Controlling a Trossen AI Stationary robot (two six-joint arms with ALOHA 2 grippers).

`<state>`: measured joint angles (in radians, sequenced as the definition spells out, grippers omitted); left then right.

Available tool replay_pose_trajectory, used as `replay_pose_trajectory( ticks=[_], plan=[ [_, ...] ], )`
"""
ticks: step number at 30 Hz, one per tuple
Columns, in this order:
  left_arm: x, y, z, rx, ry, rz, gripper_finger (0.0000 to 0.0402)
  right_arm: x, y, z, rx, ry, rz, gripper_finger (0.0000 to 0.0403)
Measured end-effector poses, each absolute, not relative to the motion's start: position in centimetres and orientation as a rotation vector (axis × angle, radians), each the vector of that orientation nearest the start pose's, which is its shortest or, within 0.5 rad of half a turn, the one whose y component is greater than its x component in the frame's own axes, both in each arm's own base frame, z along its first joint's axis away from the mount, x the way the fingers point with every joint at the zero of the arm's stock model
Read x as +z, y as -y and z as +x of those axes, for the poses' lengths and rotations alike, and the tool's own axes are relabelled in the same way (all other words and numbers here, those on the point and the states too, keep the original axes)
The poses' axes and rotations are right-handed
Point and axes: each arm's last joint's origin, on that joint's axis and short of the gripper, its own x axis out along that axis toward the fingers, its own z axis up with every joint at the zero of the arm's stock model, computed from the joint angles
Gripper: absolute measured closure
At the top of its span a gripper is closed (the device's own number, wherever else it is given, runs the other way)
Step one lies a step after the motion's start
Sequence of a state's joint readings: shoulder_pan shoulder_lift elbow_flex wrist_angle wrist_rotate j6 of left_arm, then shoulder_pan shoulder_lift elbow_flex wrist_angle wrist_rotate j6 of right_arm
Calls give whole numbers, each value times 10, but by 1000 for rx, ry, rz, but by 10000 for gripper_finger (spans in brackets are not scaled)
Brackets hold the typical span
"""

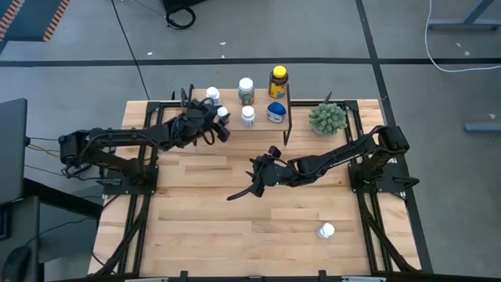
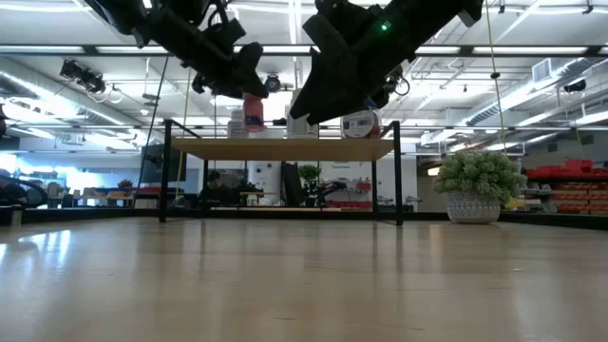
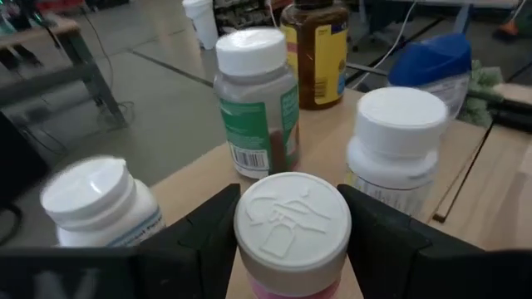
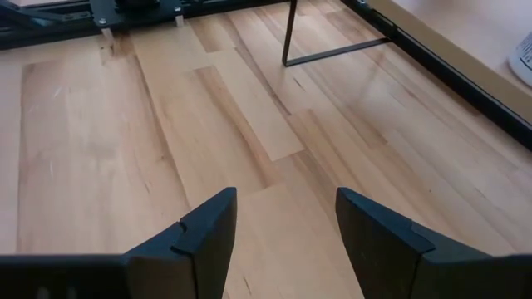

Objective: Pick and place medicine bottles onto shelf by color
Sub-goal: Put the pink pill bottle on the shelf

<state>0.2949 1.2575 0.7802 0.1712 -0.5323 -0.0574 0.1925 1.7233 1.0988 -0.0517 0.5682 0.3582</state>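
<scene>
The shelf (image 1: pixel 262 100) stands at the table's far edge, with a green-labelled white-capped bottle (image 3: pixel 258 100), an amber bottle (image 3: pixel 320 50), a blue-lidded bottle (image 3: pixel 432 66) and two more white-capped bottles (image 3: pixel 399 141) (image 3: pixel 96 199) standing upright on it. My left gripper (image 1: pixel 221 115) is over the shelf's left part, shut on a pink-labelled, white-capped bottle (image 3: pixel 291 224). Another white-capped bottle (image 1: pixel 326 231) lies on the table near the front right. My right gripper (image 1: pixel 254 184) hangs open over the table's middle with nothing between its fingers (image 4: pixel 204 241). My left gripper pinches the pink-labelled bottle between its two fingers (image 3: pixel 199 241), which sit on opposite sides of it at and just below the white cap (image 3: pixel 249 241). The fingers come nearly level from the table's left. The bottle is upright (image 2: pixel 254 109); its base is clear above the shelf board (image 2: pixel 285 148).
A green spiky potted plant (image 1: pixel 327 117) stands to the right of the shelf at the back. The shelf's thin black legs (image 4: pixel 287 33) stand ahead of my right gripper. Bare wooden tabletop (image 1: pixel 203 219) spreads across the near half.
</scene>
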Motion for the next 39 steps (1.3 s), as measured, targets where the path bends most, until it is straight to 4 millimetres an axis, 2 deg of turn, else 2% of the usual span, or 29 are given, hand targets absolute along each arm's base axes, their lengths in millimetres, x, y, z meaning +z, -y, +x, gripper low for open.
replay_pose_trajectory(
  ticks=[9,18,33,39],
  plan=[
    [261,-102,259,789,-291,-52,215,213,-55,363,-466,-548,91,189],
    [248,-108,265,797,-331,-68,178,213,-55,363,-469,-546,91,189],
    [255,-109,267,793,-308,-39,173,213,-55,363,-468,-547,89,189],
    [255,-108,267,789,-313,-21,137,213,-55,363,-463,-552,70,189]
  ],
)
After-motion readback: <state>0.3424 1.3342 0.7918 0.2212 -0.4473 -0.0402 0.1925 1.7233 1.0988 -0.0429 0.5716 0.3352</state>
